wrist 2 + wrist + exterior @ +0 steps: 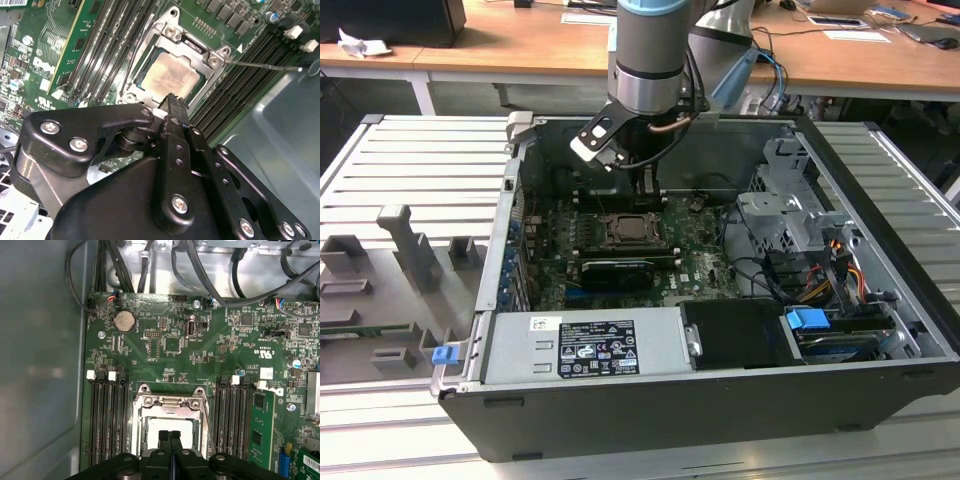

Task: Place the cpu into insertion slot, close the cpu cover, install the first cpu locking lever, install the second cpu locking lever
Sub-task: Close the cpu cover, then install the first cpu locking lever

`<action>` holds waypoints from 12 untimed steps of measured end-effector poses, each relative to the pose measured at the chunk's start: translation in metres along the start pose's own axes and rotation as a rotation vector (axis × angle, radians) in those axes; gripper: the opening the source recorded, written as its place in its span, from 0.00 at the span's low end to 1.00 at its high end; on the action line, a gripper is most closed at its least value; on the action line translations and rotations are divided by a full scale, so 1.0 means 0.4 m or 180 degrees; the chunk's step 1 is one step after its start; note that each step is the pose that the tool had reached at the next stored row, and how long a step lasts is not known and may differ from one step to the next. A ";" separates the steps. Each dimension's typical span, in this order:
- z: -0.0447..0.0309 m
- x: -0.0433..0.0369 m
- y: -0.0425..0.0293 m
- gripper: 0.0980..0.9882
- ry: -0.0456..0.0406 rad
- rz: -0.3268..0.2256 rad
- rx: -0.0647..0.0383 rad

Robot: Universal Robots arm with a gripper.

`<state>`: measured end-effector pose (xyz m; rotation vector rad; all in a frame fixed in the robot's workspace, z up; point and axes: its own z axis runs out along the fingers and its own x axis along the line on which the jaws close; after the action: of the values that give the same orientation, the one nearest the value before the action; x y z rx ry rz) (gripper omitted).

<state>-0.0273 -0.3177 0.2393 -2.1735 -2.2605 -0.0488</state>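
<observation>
Reaches down into the open computer case [720, 410], over the green circuit board [210, 355]. Holds the gripper [169, 435] clenched on nothing, fingertips [174, 107] pressed flat together, poised right over the cpu [167, 80]; cannot tell from either wrist view whether touching it or just clear of it. Finds the cpu seated in the insertion slot [632, 231], between the banks of long black memory slots [107, 425], with the cpu cover [170, 401] apparently lowered around it, leaving the pale top in sight through the square opening. Shows one thin metal rod [262, 65], probably a locking lever, angled out from a corner of the frame toward the case wall and so seemingly not hooked down. Judging from looks, takes the cpu for a light, thin, rigid chip, smooth on top and likely slippery under hard pads, fragile on the underside and easy to tilt in its seat; best taken by two opposite edges, never pried at a corner. Reckons the cover to be stiff sheet metal on a hinge, fit to be pushed on the frame and not on the chip. Expects the rod to be springy wire, pushing back when pressed, best caught near its bent free end.
</observation>
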 end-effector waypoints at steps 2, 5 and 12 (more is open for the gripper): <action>0.000 0.000 -0.004 0.01 0.0000 0.0000 0.0000; 0.000 0.000 -0.011 0.01 0.0000 0.0000 0.0000; -0.046 0.002 -0.010 0.01 -0.0002 0.0000 0.0000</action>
<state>-0.0317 -0.3177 0.2575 -2.1738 -2.2609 -0.0482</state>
